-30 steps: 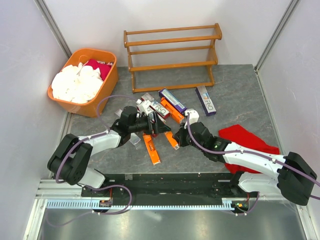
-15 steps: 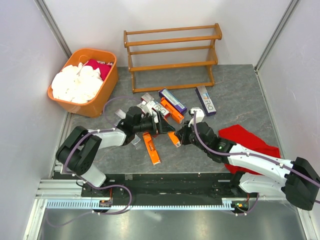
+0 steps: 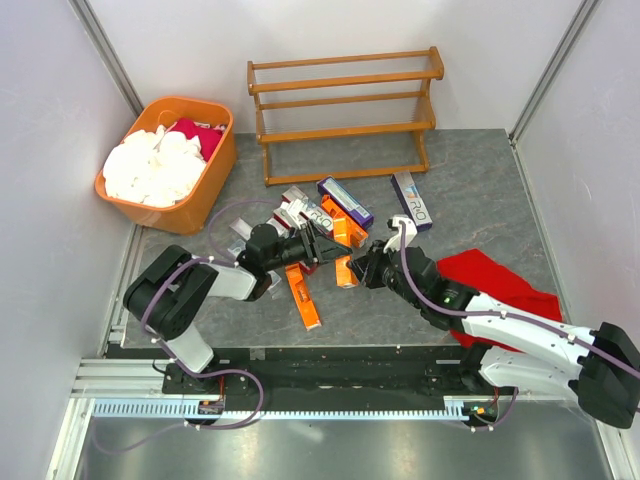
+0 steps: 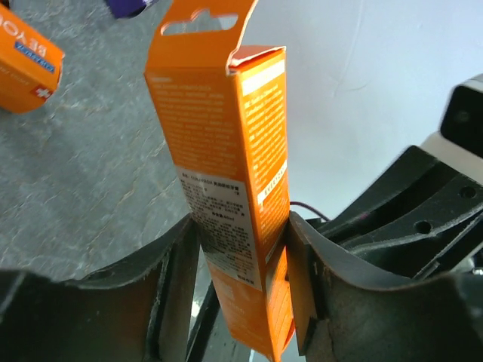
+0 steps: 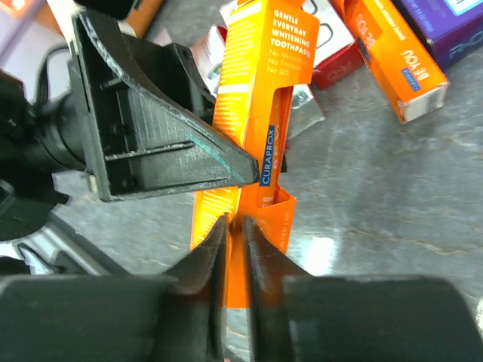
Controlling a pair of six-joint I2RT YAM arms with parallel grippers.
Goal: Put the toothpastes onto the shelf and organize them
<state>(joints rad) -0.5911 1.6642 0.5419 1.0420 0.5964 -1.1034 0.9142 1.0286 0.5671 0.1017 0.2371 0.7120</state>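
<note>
One orange toothpaste carton is held well above the table between both grippers. My left gripper is shut on its body, one finger pressed on each long side. My right gripper is barely open at the side of that carton. In the top view the left gripper and right gripper meet in front of the pile. More toothpastes lie loose: an orange one, a purple one, a purple-and-white one. The wooden shelf stands at the back, its rails bare.
An orange tub full of white cloths sits at the back left. A red cloth lies on the right under my right arm. Grey walls close in both sides of the table.
My left gripper has closed from wide open onto the orange carton. My right gripper has lifted the carton a little and is starting to open.
</note>
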